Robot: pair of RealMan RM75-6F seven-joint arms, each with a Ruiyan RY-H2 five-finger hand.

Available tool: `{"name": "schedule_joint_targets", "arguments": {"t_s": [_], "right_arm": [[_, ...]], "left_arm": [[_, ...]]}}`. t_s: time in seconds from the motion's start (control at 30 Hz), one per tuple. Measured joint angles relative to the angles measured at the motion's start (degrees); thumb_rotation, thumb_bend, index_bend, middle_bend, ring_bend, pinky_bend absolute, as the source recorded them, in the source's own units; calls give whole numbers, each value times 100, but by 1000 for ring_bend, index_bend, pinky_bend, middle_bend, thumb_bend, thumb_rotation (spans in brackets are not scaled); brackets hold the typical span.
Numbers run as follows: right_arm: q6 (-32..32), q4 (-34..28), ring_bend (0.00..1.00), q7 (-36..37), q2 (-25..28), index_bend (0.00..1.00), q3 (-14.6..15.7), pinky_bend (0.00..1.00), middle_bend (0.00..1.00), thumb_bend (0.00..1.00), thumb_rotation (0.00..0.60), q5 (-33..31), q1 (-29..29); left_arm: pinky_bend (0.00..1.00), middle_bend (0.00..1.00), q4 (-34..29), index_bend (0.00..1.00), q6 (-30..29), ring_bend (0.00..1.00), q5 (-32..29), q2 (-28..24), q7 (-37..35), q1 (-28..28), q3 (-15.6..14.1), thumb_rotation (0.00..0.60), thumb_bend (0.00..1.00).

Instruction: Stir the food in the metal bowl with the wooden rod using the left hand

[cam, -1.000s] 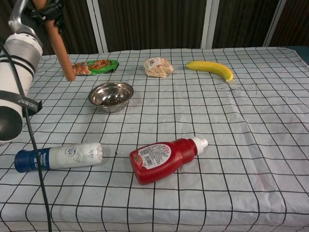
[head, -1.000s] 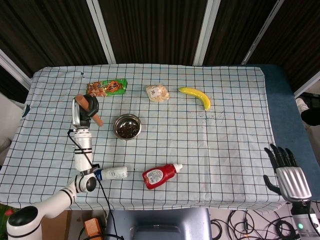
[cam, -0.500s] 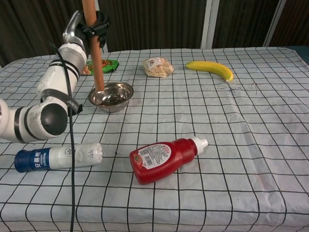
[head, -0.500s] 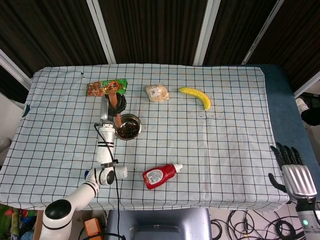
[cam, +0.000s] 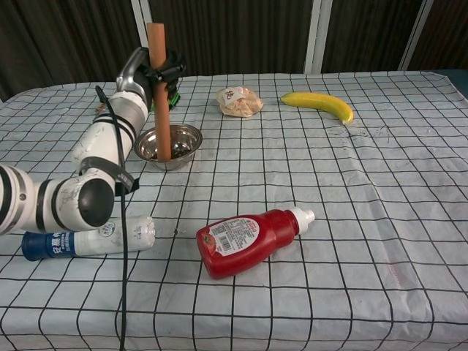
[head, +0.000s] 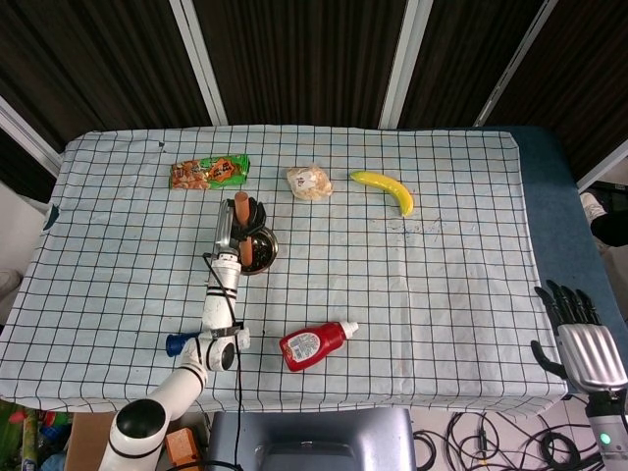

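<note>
While left hand (cam: 159,72) grips wooden rod (cam: 159,91), rod upright, lower end in metal bowl (cam: 183,146).

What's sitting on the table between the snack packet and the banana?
A small clear bag of food lies between the green snack packet and the banana; the head view shows it.

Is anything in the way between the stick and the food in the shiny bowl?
No, nothing visible is in the way. The left hand holds the wooden rod upright, and its lower end is already down inside the metal bowl, where the dark food lies. The other things on the table lie apart from the bowl.
</note>
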State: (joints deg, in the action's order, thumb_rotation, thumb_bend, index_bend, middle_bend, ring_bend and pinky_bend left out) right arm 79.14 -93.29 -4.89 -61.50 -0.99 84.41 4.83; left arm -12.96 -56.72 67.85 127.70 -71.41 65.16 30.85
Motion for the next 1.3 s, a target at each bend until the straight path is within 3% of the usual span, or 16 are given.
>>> {"name": "schedule_joint_targets", "arguments": {"t_s": [0.4, 0.77, 1.3], "right_arm": [[32, -34, 0, -32, -3, 0, 20, 0, 0, 314, 600, 45, -12], [41, -45, 0, 18, 21, 0, 14, 0, 0, 313, 600, 36, -20], [62, -39, 0, 91, 73, 0, -19, 0, 0, 314, 600, -15, -37]], "left_arm": [[1000, 1000, 164, 1000, -22, 939, 97, 91, -354, -133, -286, 600, 991], [1000, 1000, 135, 1000, -456, 931, 41, -52, -378, 71, -242, 600, 976], [1000, 1000, 330, 1000, -2, 909, 11, 113, -334, -48, -421, 600, 959]]}}
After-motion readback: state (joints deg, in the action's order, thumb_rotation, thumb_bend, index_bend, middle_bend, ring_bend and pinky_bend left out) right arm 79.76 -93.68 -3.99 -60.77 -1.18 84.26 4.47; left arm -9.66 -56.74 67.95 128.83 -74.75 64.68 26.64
